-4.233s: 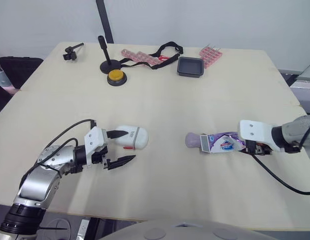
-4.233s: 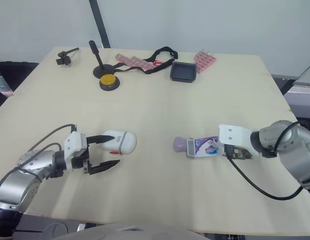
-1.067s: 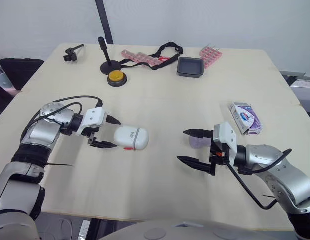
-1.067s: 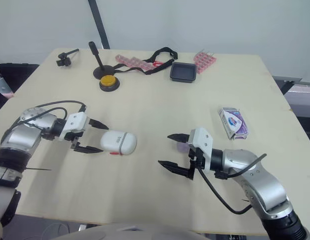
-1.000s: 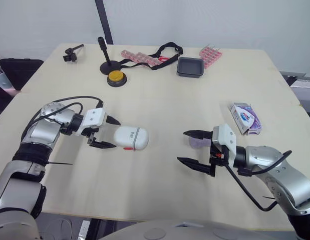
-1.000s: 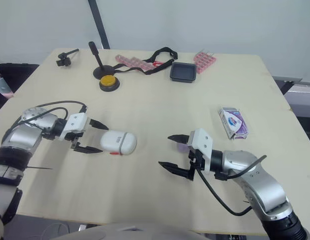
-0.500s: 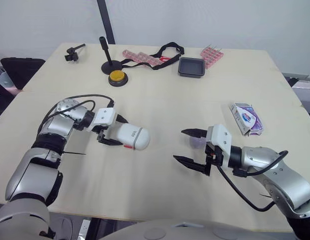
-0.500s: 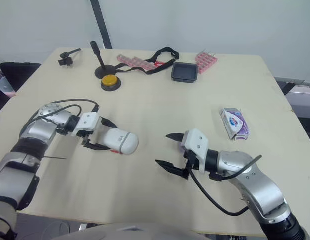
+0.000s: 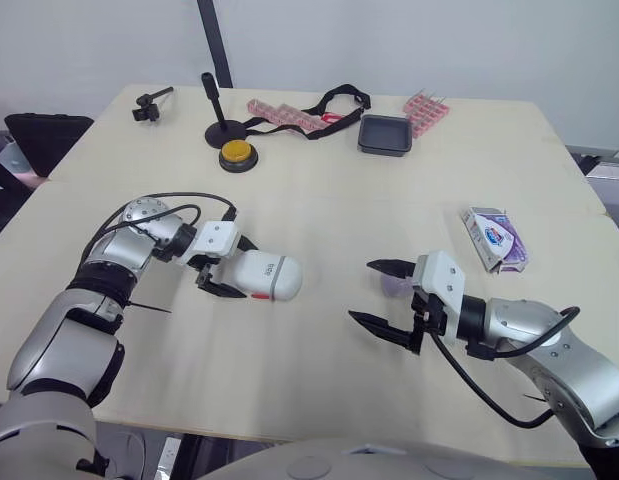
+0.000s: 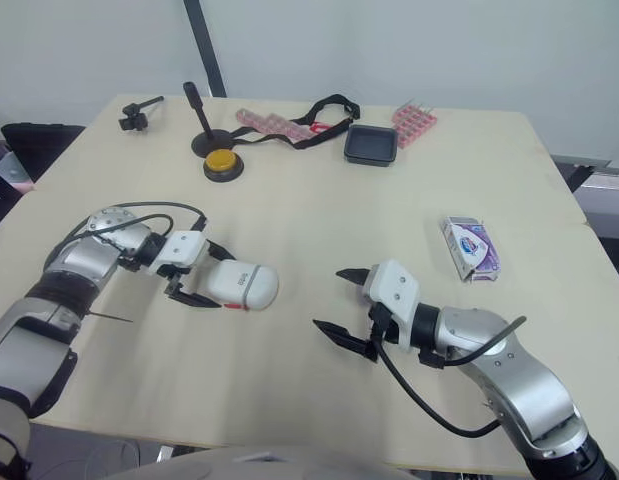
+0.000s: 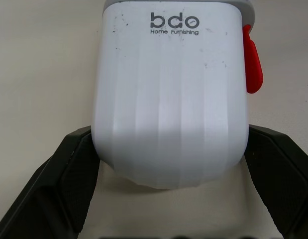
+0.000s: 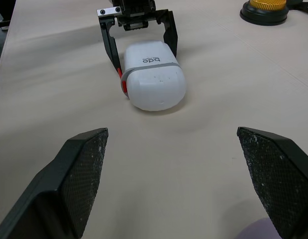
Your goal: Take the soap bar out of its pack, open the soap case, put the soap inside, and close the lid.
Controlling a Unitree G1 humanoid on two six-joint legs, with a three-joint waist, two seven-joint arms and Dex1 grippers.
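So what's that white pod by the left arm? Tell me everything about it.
The soap case is a white plastic-looking capsule with rounded ends, a grey seam, a red side tab and "bdo Home Furnishing" printed on it. It lies shut on the table, one end between the open fingers of the left gripper.

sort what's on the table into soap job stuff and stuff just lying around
For the job: soap case, purple soap bar, soap pack.

Lying about: yellow button, black tray, black strap, pink strips, pink rack, black stand, small black clamp.
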